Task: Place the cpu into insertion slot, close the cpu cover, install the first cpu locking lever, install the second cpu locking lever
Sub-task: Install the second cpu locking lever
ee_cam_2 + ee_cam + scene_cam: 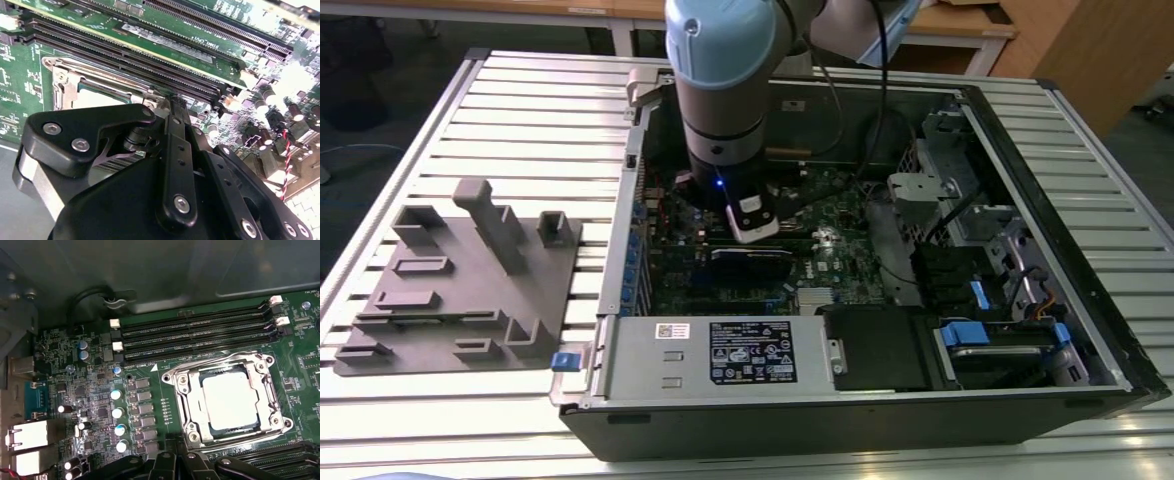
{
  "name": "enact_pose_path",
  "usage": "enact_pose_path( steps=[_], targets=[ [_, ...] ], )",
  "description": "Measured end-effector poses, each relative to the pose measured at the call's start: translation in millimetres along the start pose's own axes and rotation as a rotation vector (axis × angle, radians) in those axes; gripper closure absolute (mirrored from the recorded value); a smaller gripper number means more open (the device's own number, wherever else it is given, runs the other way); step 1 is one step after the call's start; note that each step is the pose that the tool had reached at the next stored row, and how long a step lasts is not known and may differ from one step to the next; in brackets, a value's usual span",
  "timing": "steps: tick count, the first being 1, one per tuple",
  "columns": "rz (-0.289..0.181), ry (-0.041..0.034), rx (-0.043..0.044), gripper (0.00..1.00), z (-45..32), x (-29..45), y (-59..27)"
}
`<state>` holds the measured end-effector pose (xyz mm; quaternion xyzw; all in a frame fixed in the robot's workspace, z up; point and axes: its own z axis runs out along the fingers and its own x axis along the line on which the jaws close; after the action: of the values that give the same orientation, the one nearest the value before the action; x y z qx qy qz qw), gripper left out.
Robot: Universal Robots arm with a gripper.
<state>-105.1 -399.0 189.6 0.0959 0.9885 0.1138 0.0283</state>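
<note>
Cpu (pixel 231 401) sits in the insertion slot (pixel 192 410), right of centre in the first wrist view, under the cpu cover (pixel 226 364), seemingly closed. I judge it light, stiff, fragile: handle edges only. My end effector is shut.

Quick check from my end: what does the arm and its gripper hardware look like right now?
The arm is a thick pale blue-grey cylinder ending in a black wrist section with a small blue light and a white module below. The gripper is matte black, built of jointed linkage bars fastened with silver screws.
</note>
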Motion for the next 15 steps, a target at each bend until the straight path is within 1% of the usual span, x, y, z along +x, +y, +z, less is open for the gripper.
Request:
enact_pose_path(
  steps=[4, 10, 13, 15],
  targets=[
    [0.0, 0.0003, 0.0007, 0.89, 1.4, 1.4, -1.2],
    [0.0, 0.0001, -0.0013, 0.89, 1.6, 2.5, -1.4],
    [0.0, -0.0008, -0.0034, 0.89, -1.9, 2.3, -0.1],
    [0.0, 0.0002, -0.001, 0.89, -7.1, 2.3, 0.7]
  ],
)
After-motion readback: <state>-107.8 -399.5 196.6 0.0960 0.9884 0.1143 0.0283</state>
